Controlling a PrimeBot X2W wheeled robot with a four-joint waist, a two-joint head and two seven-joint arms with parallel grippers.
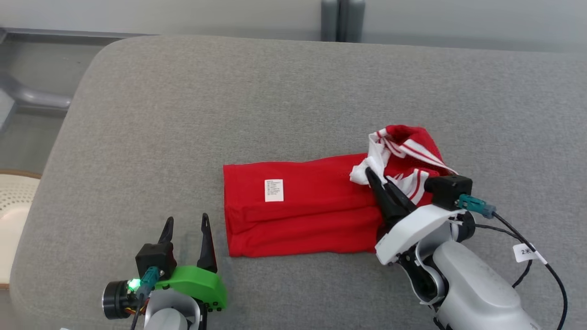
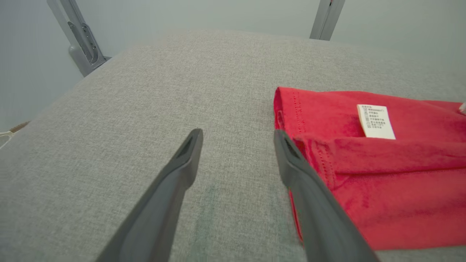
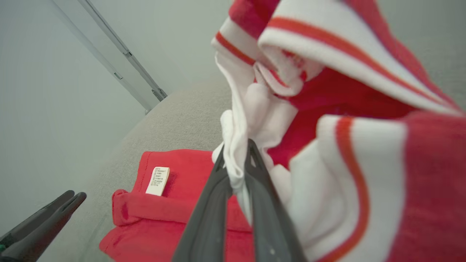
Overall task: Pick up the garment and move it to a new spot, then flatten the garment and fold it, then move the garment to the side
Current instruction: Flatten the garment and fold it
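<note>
**Red garment lying lengthwise on the cushion, striped end pinched and raised**

*Head view.* The garment [image 1: 302, 211] rests on the grey cushion [image 1: 275, 91]. Its long axis runs left to right across the view. The hemmed end points toward the robot's left and the red-and-white striped end [image 1: 408, 146] toward its right. A white care label [image 1: 274, 190] lies on the flat red part. The right gripper [image 1: 370, 174] is closed on white fabric at the striped end, which stands bunched above the cushion. The left gripper [image 1: 187, 219] holds nothing, with its fingers spread wide just beside the near hem corner.

*Left wrist view.* The spread fingers of the left gripper [image 2: 237, 134] frame bare cushion. One finger overlaps the hem corner in this view; whether it touches the cloth cannot be told. The cloth here is doubled, with a folded lip running along the long axis below the care label [image 2: 375, 121].

*Right wrist view.* The right gripper [image 3: 236, 156] clamps a thin fold of white knit between nearly shut fingers. Striped cloth drapes loosely around them.

*Handling.* The garment appears light, soft and limp, so it will likely sag and trail rather than keep its shape. A single pinch raises one end alone. The hem corners look like the firmest holds, if both layers are taken together.
</note>
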